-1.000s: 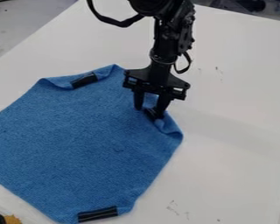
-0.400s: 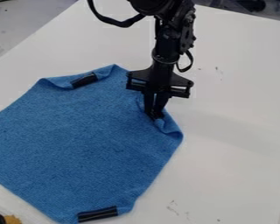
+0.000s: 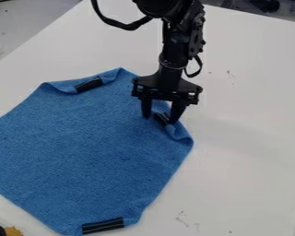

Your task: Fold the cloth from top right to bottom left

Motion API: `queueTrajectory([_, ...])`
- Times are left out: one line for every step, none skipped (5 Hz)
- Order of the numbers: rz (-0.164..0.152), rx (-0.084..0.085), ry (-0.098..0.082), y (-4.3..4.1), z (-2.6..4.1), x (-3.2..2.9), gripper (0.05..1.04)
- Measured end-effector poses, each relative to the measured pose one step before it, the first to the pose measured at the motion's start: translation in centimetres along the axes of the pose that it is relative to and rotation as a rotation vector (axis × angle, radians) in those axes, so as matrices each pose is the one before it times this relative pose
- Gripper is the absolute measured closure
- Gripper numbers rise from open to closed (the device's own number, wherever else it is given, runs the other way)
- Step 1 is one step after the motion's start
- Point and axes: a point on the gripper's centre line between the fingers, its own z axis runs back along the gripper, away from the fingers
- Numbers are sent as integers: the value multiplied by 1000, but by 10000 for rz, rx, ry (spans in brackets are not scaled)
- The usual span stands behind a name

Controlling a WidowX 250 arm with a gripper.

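The camera view is showing the black gripper hanging down from the far side over the far-right part of the blue cloth. Its two fingers are standing spread apart, the left one reaching over the cloth and the right one hanging by the cloth's far-right edge. Between their tips a black strip is lying slantwise on the folded-in edge; whether either tip is touching it, I cannot tell. The cloth is spreading mostly flat over the left and middle of the white table, the greater part of it lying left of the gripper and nearer than it, with its left side running out of the view. Just nearer and to the right of the fingers, the cloth's rightmost corner is bulging in a small rolled fold. A second black strip is resting on the turned-in far edge, to the left of the gripper, and a third black strip is lying along the near edge, well apart from the gripper. In the near-left corner of the view, something dark and yellow is poking in.
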Motion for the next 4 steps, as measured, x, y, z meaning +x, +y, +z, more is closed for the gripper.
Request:
queueTrajectory([133,-225,-80,149,-312,-152,95])
queueTrajectory([38,-168,-120,-70,-185,-16,358])
queueTrajectory([-38,-76,-20,-101,-53,-20,646])
queueTrajectory([15,18,24,29,0,-39,853])
